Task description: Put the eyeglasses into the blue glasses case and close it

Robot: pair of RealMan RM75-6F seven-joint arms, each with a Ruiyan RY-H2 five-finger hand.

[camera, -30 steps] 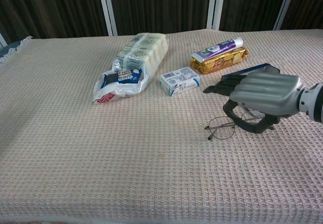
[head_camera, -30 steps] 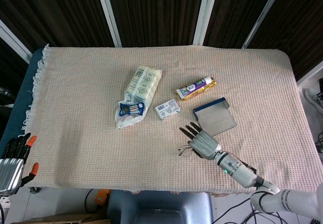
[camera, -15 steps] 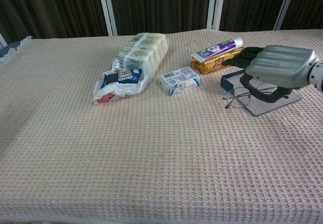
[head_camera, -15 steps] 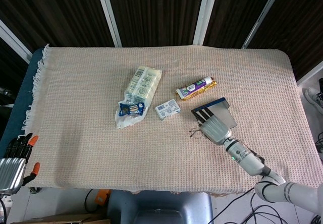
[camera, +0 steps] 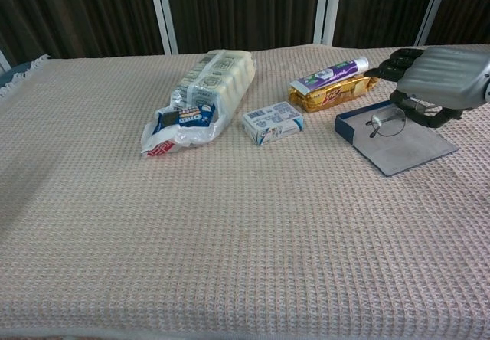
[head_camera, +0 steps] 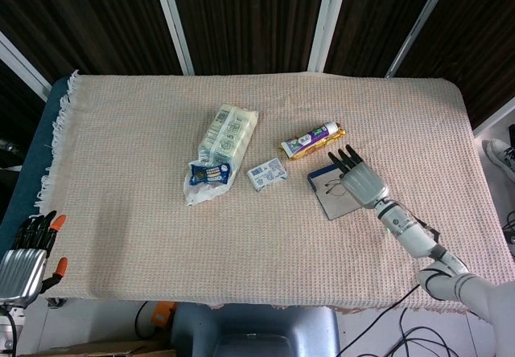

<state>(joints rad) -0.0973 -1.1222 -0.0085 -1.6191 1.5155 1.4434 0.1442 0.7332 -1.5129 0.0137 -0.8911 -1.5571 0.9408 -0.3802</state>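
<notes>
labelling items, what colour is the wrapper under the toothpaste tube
Gold, lying under the purple and white toothpaste tube; the wrapper shows best in the chest view.

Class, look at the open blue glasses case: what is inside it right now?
The eyeglasses hang over the open glasses case, held by the right hand. One lens shows; the hand covers the rest. Whether they touch the case lining cannot be told.
</notes>
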